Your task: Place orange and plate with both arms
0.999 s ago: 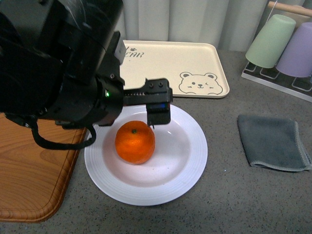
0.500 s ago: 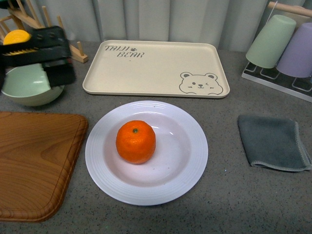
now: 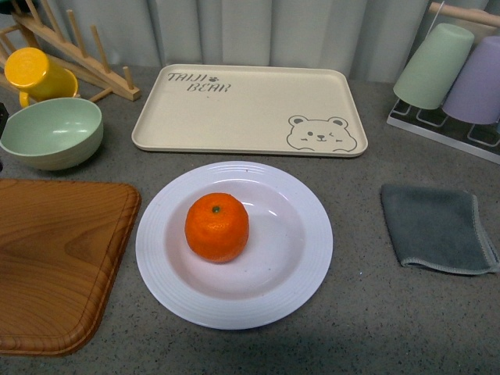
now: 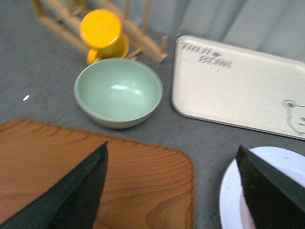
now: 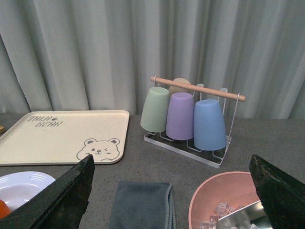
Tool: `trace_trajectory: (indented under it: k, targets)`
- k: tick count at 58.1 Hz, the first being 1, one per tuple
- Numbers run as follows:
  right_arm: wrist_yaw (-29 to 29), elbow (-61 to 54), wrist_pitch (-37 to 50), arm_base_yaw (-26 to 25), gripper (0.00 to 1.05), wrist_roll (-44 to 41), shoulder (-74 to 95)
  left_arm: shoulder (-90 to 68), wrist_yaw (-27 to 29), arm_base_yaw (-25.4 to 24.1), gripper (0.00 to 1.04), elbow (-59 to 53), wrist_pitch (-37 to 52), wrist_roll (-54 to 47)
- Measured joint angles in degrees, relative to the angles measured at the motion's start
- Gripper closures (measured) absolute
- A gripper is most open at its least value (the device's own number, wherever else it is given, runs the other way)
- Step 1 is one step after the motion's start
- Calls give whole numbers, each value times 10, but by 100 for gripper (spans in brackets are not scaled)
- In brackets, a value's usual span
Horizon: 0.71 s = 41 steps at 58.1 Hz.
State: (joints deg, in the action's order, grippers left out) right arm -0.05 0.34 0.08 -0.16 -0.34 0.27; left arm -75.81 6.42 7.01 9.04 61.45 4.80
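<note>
The orange [image 3: 217, 227] sits in the shallow centre of the white plate [image 3: 301, 277] on the grey counter, in the middle of the front view. Neither arm shows in the front view. My left gripper [image 4: 171, 188] is open and empty, raised off to the left of the plate. My right gripper [image 5: 171, 191] is open and empty, raised in front of the grey cloth [image 5: 140, 205]. The plate's edge [image 5: 24, 183] and a sliver of the orange [image 5: 3, 208] show in the right wrist view.
A beige bear tray [image 3: 250, 109] lies behind the plate. A wooden board [image 3: 55, 258] lies to its left, a pale green bowl [image 3: 51, 133] and a yellow cup [image 3: 31, 70] behind it. A grey cloth [image 3: 437, 226] lies right, with a cup rack [image 3: 453, 78] behind. A pink bowl [image 5: 228, 200] holds ice.
The left arm, which hung over the plate beside the orange a second ago, drew back to the left and has left the front view. The orange and plate stay put.
</note>
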Motion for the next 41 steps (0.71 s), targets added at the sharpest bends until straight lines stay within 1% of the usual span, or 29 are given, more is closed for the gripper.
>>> trace_trajectory:
  k: [4, 5, 8, 9, 13, 15, 17, 20, 24, 41]
  targets:
    - [0, 0, 0, 0, 9, 0, 0, 57, -7, -9, 54, -5, 0, -20]
    - [0, 0, 0, 0, 9, 0, 0, 64, -7, -10, 55, -7, -1, -22]
    - [0, 0, 0, 0, 9, 0, 0, 96, -10, -17, 66, -21, -17, -31]
    - [0, 0, 0, 0, 9, 0, 0, 100, -11, -18, 68, -23, -20, -32]
    - [0, 0, 0, 0, 9, 0, 0, 126, -19, -23, 80, -40, -44, -36]
    - [0, 0, 0, 0, 9, 0, 0, 138, -27, -28, 86, -45, -54, -37]
    - [0, 0, 0, 0, 9, 0, 0, 158, -55, -46, 93, -50, -68, -38]
    - [0, 0, 0, 0, 9, 0, 0, 184, -61, -59, 101, -56, -85, -39]
    - [0, 0, 0, 0, 9, 0, 0, 219, -60, -68, 101, -63, -109, -42]
    - [0, 0, 0, 0, 9, 0, 0, 358, -64, -69, 101, -78, -227, -43]
